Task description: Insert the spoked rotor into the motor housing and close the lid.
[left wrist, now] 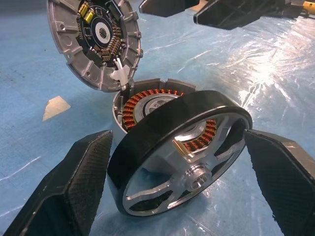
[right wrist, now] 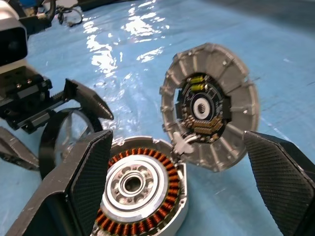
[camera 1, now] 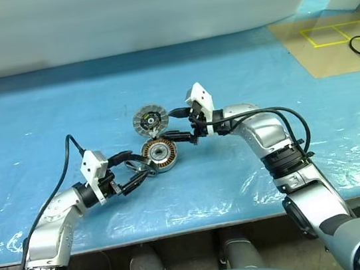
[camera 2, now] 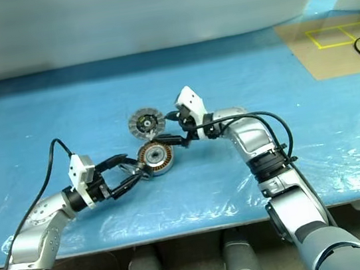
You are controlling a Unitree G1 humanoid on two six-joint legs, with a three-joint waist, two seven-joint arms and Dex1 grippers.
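Near the centre of the head views we see the motor housing [camera 1: 159,154] lying flat on the blue table cover [camera 1: 43,114], its copper windings facing up. The lid [camera 1: 150,119] stands swung back just above it in the frame, ribbed inner face showing, joined at the housing's upper edge.

The spoked rotor [left wrist: 177,152] sits on edge just left of the housing, tilted and leaning toward it, between the fingers of our left gripper [camera 1: 133,170]. That gripper's jaws are spread wide; in the left wrist view the rim reaches both fingertips, so we judge the rotor grasped, not released.

Our right gripper [camera 1: 180,124] hovers at the housing's upper right, jaws also spread but empty, pointing left across housing and lid.

The relation that matters: the rotor's axis lies near level, while the housing's bore points up. We judge the rotor must be tipped flat and shifted right over the windings. The left gripper is nearer the rotor; the right is nearer the lid.
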